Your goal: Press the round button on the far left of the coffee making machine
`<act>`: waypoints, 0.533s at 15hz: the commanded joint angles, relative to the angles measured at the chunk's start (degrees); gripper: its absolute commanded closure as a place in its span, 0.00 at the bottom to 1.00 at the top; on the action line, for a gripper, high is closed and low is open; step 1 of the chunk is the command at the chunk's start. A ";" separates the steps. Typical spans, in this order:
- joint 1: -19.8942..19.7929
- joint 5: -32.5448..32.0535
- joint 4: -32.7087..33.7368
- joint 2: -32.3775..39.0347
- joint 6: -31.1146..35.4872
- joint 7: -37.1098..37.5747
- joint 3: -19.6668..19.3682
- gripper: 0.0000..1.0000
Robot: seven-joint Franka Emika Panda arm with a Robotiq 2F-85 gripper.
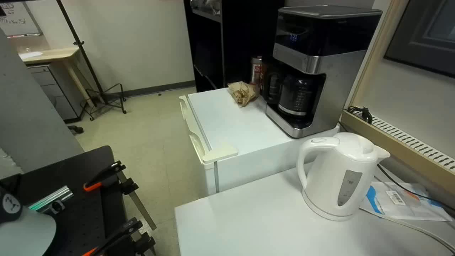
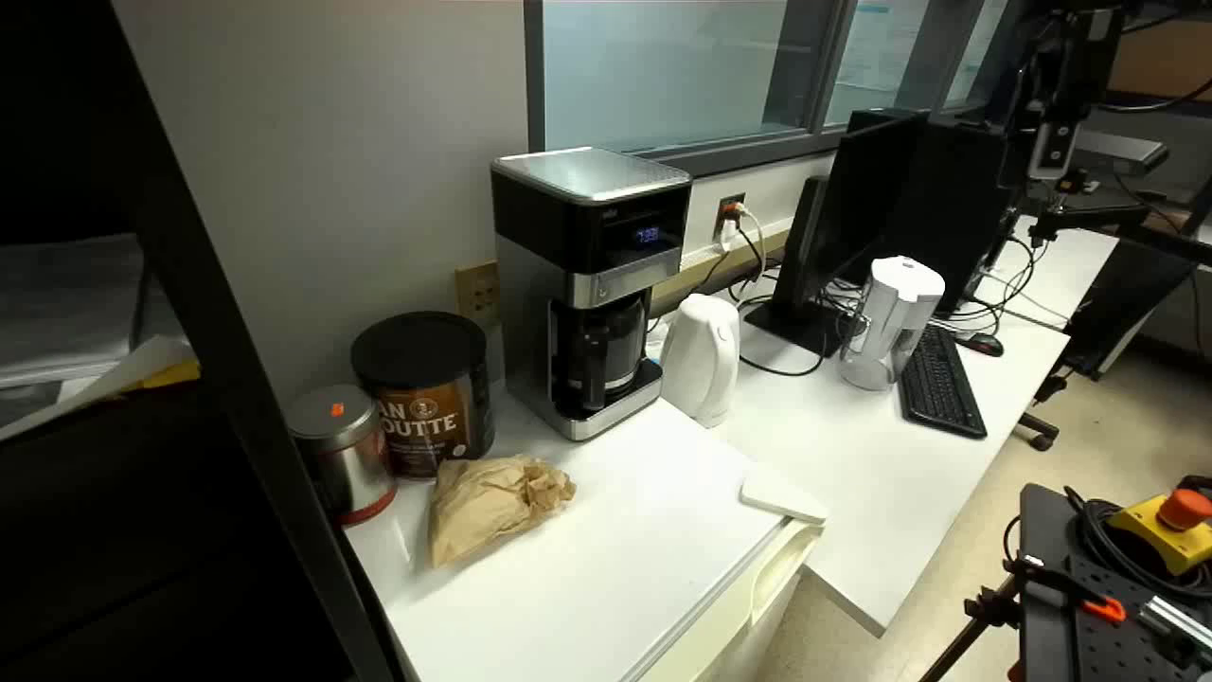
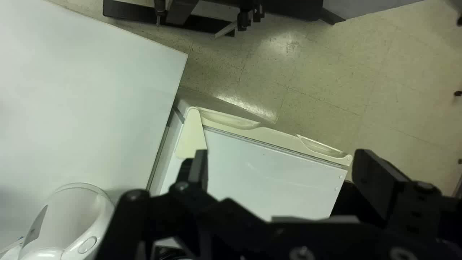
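The coffee making machine is boxy, with a black upper front and silver-grey sides. It stands on the white fridge top against the wall in both exterior views (image 1: 341,81) (image 2: 535,313). Its blue display (image 2: 648,234) is lit. Its dark glass carafe (image 1: 298,96) sits inside. The round button is too small or dark to make out. My gripper (image 3: 283,164) is open and empty in the wrist view, above the fridge top (image 3: 263,173), fingers wide apart. It does not show in the first exterior view, but it does in the second, at the upper right. The machine is not clearly visible in the wrist view.
A white kettle (image 1: 330,181) stands on the white table (image 1: 249,227) beside the machine; it also shows in the wrist view (image 3: 68,220). A paper bag (image 2: 492,502), a coffee can (image 2: 431,407) and a metal tin (image 2: 341,455) stand on the fridge. A black shelf (image 1: 206,46) is beyond.
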 commanded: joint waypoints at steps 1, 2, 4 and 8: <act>-1.57 0.36 0.15 0.16 -0.18 -0.40 1.28 0.00; -1.57 0.36 0.15 0.16 -0.18 -0.40 1.28 0.00; -1.57 0.36 0.15 0.16 -0.18 -0.40 1.28 0.00; -1.54 0.06 -0.07 0.25 0.57 -0.29 1.46 0.00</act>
